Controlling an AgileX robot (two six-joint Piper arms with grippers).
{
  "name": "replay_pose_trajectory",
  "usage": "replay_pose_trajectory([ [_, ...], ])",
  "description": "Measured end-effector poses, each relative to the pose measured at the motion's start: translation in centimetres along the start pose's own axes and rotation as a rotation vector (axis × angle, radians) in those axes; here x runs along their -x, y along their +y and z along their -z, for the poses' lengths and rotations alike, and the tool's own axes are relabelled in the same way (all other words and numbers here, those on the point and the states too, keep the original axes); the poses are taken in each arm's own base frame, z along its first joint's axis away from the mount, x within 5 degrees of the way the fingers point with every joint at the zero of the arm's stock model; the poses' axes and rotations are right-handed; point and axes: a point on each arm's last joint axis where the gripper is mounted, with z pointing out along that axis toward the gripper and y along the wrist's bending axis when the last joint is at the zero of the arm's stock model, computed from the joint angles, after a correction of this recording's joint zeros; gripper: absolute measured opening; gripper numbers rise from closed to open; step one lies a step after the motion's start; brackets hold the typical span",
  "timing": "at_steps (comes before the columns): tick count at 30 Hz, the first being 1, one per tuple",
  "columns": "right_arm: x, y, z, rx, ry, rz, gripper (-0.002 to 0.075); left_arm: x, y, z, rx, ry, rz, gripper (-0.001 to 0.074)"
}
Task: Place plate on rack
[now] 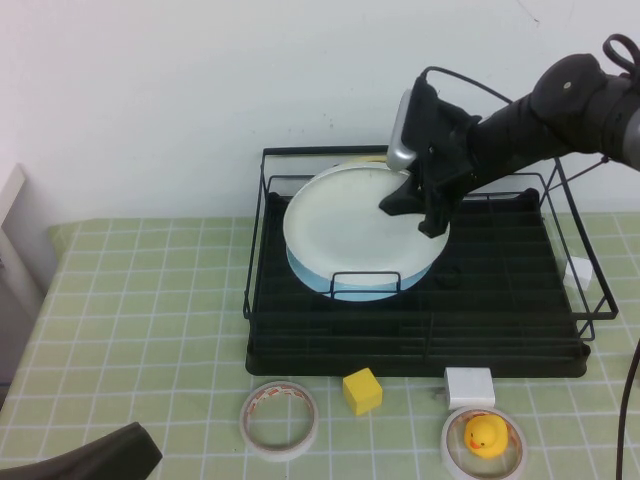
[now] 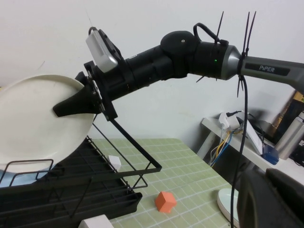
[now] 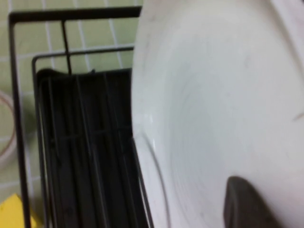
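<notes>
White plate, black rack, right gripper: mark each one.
White plate (image 1: 345, 230), high view, its centre.
Black rack (image 1: 500, 300), high view, tray floor.
Right gripper (image 1: 415, 215), high view, between its fingertips, opening at the plate's rim.

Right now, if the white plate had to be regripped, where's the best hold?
On the plate's thin right rim, from the right, where the right gripper is just letting it go. It tilts over the rack, light blue plate beneath. Left gripper sits at the table's near-left corner.

Plates: two, one white (image 1: 350, 225) and one light blue (image 1: 345, 284) beneath it. Rack (image 1: 500, 330): one. Tape rolls: two (image 1: 280, 420) (image 1: 483, 445). Yellow cube (image 1: 362, 390): one. Rubber duck (image 1: 487, 435): one. White blocks: two (image 1: 469, 386) (image 1: 578, 272). Grippers: two, the right (image 1: 420, 205) at the white plate, the left (image 1: 80, 462) at the surface's near edge.
</notes>
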Motion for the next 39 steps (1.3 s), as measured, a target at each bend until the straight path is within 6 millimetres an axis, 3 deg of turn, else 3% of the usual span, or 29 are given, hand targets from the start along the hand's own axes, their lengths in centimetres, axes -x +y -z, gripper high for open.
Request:
replay_pose_trajectory([
  [7, 0.0, -0.2, 0.0, -0.027, -0.003, -0.074, 0.0408, 0.0, 0.0, 0.0, 0.000, 0.001, -0.003, -0.0001],
  [10, 0.4, -0.2, 0.7, -0.030, 0.007, -0.096, 0.0435, 0.0, -0.1, 0.0, -0.006, 0.003, 0.008, -0.0001],
  [13, 1.6, 0.0, 3.0, -0.037, 0.040, -0.102, 0.0437, 0.0, 0.0, 0.0, -0.004, 0.002, 0.018, -0.0001],
  [17, 4.2, 1.1, 8.2, -0.041, 0.088, -0.165, 0.0353, 0.2, 0.5, 0.0, 0.052, -0.021, -0.005, -0.0001],
  [21, 6.5, 3.6, 13.5, 0.028, 0.128, -0.198, 0.0134, 0.5, 1.3, 0.1, 0.145, -0.055, -0.025, -0.0001],
  [23, 7.5, 4.9, 15.8, 0.063, 0.139, -0.212, 0.0061, 0.7, 1.7, 0.2, 0.192, -0.072, -0.037, -0.0001],
  [29, 8.8, 8.9, 21.3, 0.039, 0.098, -0.240, 0.0015, 1.2, 2.8, 0.5, 0.312, -0.121, -0.049, -0.0001],
  [39, 6.8, 20.1, 30.0, -0.236, -0.177, -0.161, 0.0011, 1.3, 3.1, 0.6, 0.351, -0.137, -0.050, -0.0001],
])
